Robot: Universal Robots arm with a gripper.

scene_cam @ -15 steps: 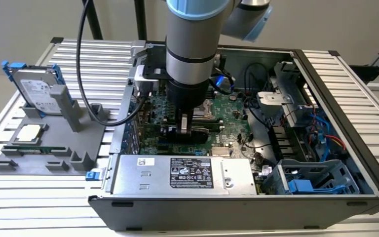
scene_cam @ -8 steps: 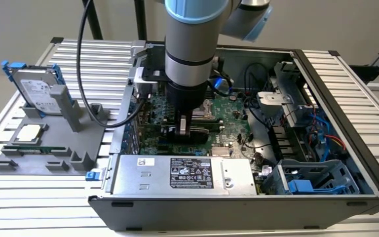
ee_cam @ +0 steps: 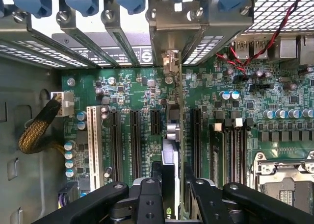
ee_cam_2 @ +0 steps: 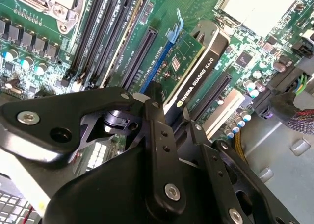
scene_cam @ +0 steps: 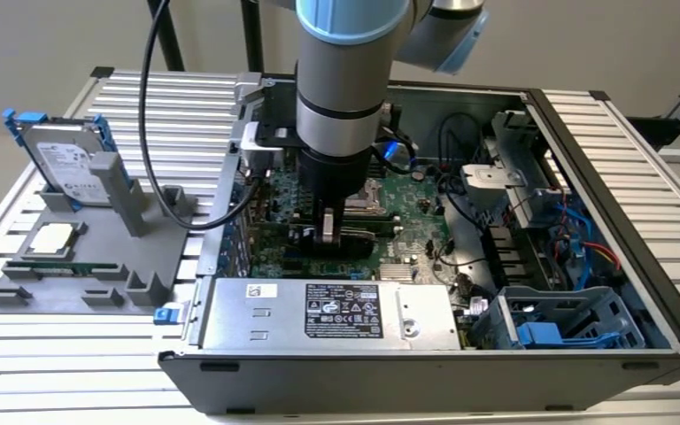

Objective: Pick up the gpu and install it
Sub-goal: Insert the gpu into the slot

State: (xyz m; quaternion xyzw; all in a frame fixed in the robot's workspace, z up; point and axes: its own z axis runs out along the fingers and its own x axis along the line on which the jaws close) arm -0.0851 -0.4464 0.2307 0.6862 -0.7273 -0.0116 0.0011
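While the gripper (ee_cam_2: 169, 117) pinched the gpu (ee_cam_2: 196, 67) by its upper edge, the card stood upright over a motherboard (ee_cam: 132, 91) expansion slot inside the open computer case (scene_cam: 623, 177), looking light, stiff and fragile, best held at its edges.
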